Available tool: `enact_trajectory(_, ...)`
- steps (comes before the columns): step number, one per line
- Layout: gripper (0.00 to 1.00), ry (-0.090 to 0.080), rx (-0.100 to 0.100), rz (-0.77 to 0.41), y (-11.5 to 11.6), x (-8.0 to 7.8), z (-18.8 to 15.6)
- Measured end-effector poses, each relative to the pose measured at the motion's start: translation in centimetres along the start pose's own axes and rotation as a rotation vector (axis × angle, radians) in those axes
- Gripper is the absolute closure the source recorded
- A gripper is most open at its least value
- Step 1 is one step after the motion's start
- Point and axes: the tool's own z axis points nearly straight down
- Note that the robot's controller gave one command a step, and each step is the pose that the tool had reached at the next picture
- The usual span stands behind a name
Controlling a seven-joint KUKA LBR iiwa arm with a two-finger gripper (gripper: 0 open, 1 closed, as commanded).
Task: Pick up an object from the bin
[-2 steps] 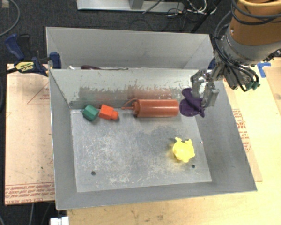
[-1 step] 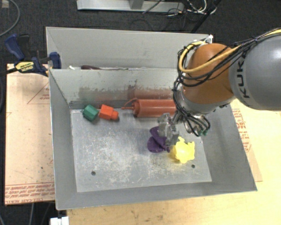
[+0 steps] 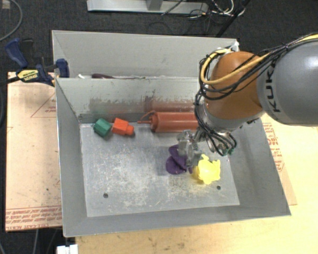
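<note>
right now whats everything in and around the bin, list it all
bin: 1, grey metal, middle of the view
green block: 1, green, back of the floor toward the view's left
orange block: 1, orange, close beside the green block, on its right in the view
cylinder: 1, red-brown, lying along the back wall, one end under the arm
purple thing: 1, purple, right of centre, just beside the gripper
yellow thing: 1, yellow, front right, on the gripper's other side
gripper: 1, metal, low between the purple thing and the yellow thing
arm: 1, grey with orange cover and cables, reaching in from the view's right
</note>
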Motion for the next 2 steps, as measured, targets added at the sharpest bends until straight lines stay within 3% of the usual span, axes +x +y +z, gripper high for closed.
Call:
enact_trajectory(1,1.00,0.002,-0.001,0.017,0.1,0.5,-4.5)
enact_trajectory(2,1.00,-0.002,0.000,0.006,-0.5,-0.1,-10.0)
